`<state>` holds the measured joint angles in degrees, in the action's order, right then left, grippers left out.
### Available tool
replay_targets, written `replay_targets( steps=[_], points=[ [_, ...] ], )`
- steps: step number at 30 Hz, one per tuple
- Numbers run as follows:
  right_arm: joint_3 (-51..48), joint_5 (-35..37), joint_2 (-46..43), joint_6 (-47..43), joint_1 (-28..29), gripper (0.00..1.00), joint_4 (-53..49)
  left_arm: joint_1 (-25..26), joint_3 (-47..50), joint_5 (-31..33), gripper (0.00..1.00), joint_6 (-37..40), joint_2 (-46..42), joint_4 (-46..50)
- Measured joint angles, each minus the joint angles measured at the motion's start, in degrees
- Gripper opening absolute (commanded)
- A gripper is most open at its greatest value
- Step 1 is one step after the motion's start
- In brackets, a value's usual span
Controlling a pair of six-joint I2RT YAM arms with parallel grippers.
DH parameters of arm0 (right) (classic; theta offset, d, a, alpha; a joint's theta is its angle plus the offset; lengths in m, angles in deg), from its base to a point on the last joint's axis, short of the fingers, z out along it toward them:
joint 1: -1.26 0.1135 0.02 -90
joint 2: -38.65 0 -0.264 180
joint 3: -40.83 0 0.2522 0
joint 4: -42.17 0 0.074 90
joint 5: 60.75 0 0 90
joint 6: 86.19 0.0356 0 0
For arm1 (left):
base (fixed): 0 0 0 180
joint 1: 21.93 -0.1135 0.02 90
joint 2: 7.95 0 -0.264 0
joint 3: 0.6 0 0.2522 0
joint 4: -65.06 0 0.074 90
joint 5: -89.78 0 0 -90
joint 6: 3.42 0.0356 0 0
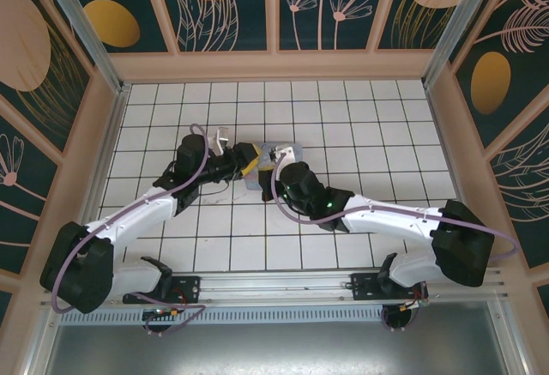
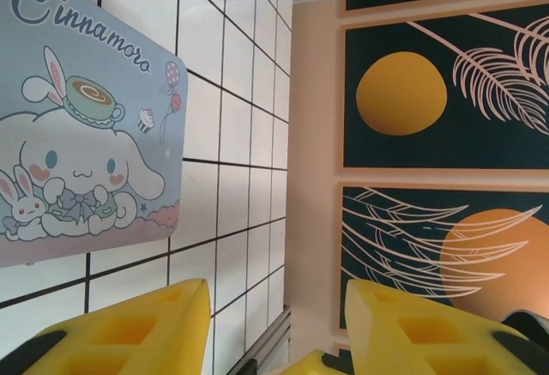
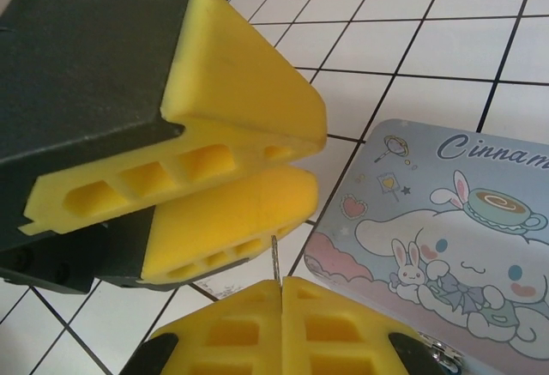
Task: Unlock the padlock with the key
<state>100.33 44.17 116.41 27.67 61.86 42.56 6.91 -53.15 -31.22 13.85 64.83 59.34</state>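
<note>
My right gripper (image 3: 281, 285) is shut on the key (image 3: 274, 259), a thin metal sliver standing up from between its yellow fingertips. The key's tip reaches the lower yellow finger of my left gripper (image 3: 232, 220), which hangs just above and to the left. In the left wrist view my left gripper (image 2: 276, 293) stands open, and floor tile, wall, a metal rail and a yellow fingertip of my right gripper show through the gap. From above, the two grippers meet at mid-table, the left gripper (image 1: 247, 163) beside the right gripper (image 1: 273, 169). The padlock is hidden.
A pastel blue cartoon tin (image 1: 286, 149) lies flat on the white tiled floor (image 1: 360, 126), right beside both grippers (image 3: 446, 238) (image 2: 77, 135). Patterned walls close in the floor on three sides, with an aluminium rail (image 1: 283, 293) along the near edge.
</note>
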Motion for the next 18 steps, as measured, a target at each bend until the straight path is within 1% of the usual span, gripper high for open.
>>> replay_targets(
  steps=[3, 7, 14, 18],
  points=[
    [0.0, 0.0, 0.0, 0.0, -0.2, 0.0, 0.0, 0.1, 0.0, 0.0, 0.46, 0.0, 0.2, 0.0],
    [0.0, 0.0, 0.1, 0.0, -0.3, 0.0, 0.0, 0.2, 0.0, 0.0, 0.41, 0.0, 0.3, 0.0],
    [0.8, 0.0, 0.6, 0.0, -0.3, 0.0, -0.3, 0.8, 0.0, 0.0, 0.38, 0.0, 0.9, -0.4],
    [0.9, 0.1, 0.8, 0.0, -0.3, 0.0, -0.4, 0.9, 0.0, 0.0, 0.32, 0.0, 1.1, -0.5]
  ],
)
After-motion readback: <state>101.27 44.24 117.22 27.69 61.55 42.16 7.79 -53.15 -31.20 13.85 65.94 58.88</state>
